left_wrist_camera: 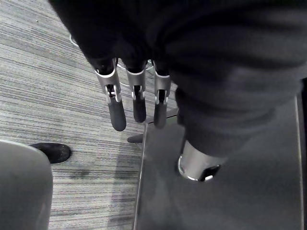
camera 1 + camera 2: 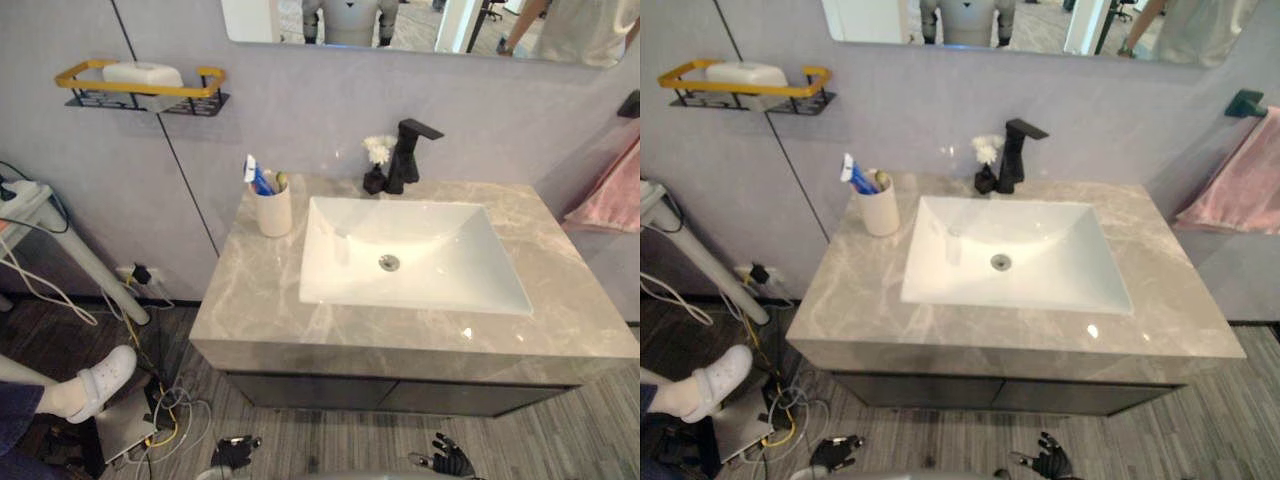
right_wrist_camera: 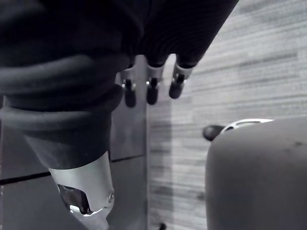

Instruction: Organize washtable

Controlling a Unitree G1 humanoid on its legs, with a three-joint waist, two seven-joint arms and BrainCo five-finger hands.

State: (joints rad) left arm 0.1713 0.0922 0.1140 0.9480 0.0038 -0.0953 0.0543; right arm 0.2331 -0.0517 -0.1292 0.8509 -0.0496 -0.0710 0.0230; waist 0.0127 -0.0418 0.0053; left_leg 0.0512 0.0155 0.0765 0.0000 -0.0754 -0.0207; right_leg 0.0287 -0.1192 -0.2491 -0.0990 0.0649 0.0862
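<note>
A grey marble washtable (image 2: 260,300) holds a white sink (image 2: 330,290) with a black faucet (image 2: 405,155) behind it. A cream cup (image 2: 274,212) with a toothbrush and a toothpaste tube (image 2: 255,175) stands at the sink's back left corner. Beside the faucet is a small dark vase with a white flower (image 2: 377,165). My left hand (image 2: 235,452) and right hand (image 2: 450,460) hang low in front of the cabinet, below the counter's edge. Both are open and hold nothing: the fingers (image 1: 116,108) hang straight on the left hand, and the right hand's fingers (image 3: 152,91) are relaxed.
A black wire shelf with a yellow rim (image 2: 140,90) on the wall carries a white block (image 2: 142,73). A pink towel (image 2: 610,195) hangs at the right. A mirror (image 2: 420,25) is above. A person's white shoe (image 2: 100,380), cables and a white stand leg (image 2: 90,265) are at the left.
</note>
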